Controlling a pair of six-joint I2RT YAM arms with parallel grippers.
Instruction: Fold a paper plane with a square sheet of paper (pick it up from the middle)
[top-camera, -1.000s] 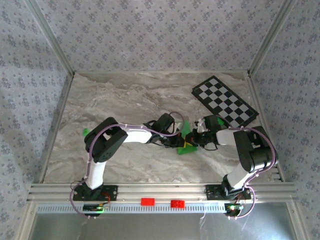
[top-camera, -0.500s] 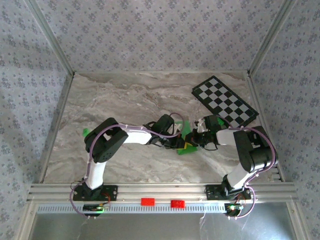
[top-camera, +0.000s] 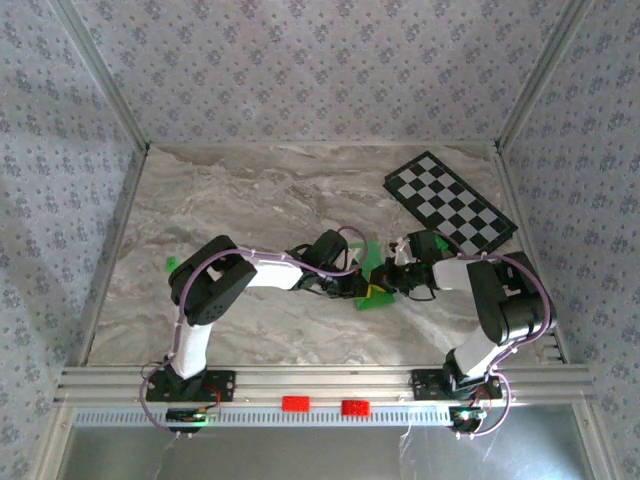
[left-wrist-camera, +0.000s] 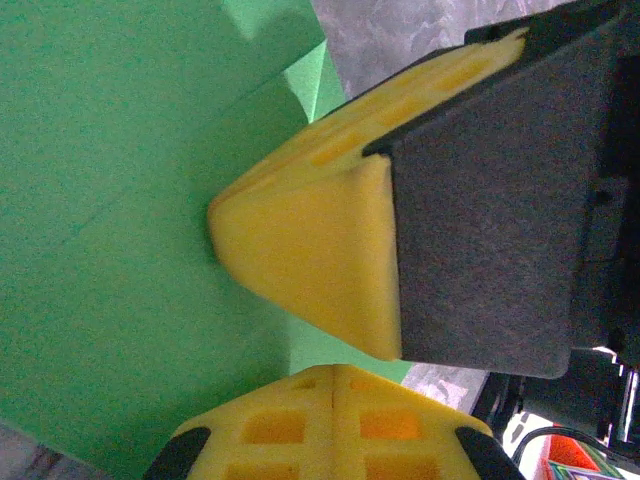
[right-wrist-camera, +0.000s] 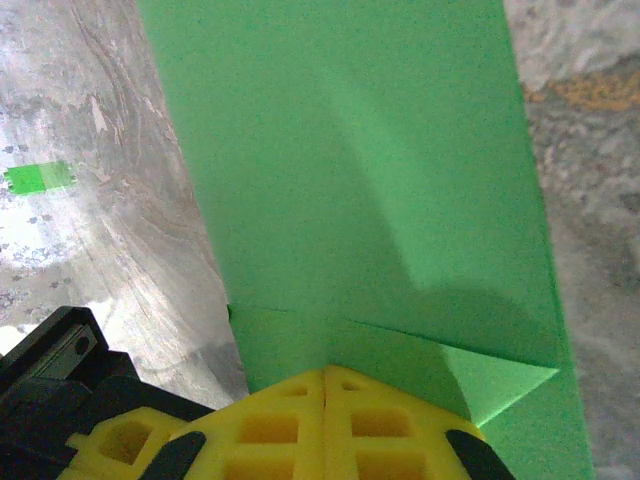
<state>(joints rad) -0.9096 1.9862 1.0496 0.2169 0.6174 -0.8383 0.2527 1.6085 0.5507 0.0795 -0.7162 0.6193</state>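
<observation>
I see the left gripper (left-wrist-camera: 333, 375) and right gripper (right-wrist-camera: 326, 372) pressed shut, crowding the green sheet (right-wrist-camera: 350, 180); the checkered board (top-camera: 450, 203) lies well apart.

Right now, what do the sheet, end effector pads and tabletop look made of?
Sheet: thin matte green paper, going by the sharp creases and flat folded flaps.
Pads: yellow and matte, probably moulded foam or soft plastic; they have square recessed pockets and rounded edges.
Tabletop: grey-beige marble pattern with glossy glare. Real stone or printed laminate, cannot tell.

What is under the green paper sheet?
Grey marbled tabletop shows beside the green paper and presumably continues beneath it; anything directly under the sheet is covered.
</observation>
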